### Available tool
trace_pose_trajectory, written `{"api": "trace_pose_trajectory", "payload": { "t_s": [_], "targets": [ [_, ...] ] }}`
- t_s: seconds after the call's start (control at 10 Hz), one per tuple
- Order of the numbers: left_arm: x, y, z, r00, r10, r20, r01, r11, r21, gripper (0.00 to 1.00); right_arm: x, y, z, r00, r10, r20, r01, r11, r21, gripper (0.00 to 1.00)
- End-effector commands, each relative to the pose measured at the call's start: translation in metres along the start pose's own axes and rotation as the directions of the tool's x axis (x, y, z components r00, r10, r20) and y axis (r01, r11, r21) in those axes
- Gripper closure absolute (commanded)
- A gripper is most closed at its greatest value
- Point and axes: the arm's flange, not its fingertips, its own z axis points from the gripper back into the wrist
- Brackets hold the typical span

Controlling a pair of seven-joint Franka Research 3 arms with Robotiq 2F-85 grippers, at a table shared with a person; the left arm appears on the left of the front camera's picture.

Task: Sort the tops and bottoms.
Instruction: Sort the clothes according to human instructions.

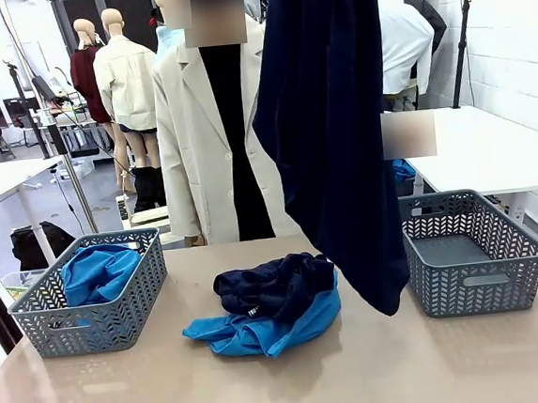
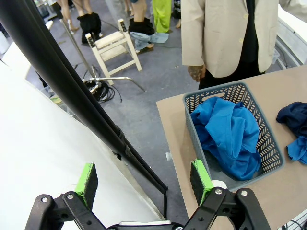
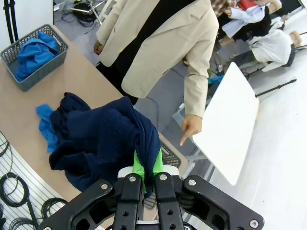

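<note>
- Right gripper (image 3: 147,166) is clamped tight on a pair of navy bottoms (image 1: 333,130). They dangle in the air, low end just beside the right basket (image 1: 474,287).
- Left gripper (image 2: 144,182) has its jaws spread wide with nothing between them (it hangs off the table (image 2: 173,132) edge, near the left basket (image 2: 271,153)).
- One blue top (image 1: 96,271) sits in the left basket.
- Mid-table, another navy pair (image 1: 272,286) lies on a second blue top (image 1: 262,334).

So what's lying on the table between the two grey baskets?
In the front view, a small heap: a dark navy garment lying on a bright blue top. A second navy garment hangs above, near the right basket.
</note>
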Motion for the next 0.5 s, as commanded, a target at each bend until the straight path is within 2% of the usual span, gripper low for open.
{"api": "trace_pose_trajectory", "payload": {
  "t_s": [0.0,0.4],
  "targets": [
    [0.0017,0.0011,0.0004,1.0,0.008,-0.018,-0.008,1.0,0.0,0.0,-0.0012,-0.0021,0.0023,1.0,0.0,0.005,0.0,1.0,-0.01,1.0],
    [0.0017,0.0011,0.0004,1.0,0.008,-0.018,-0.008,1.0,0.0,0.0,-0.0012,-0.0021,0.0023,1.0,0.0,0.005,0.0,1.0,-0.01,1.0]
  ]
}}
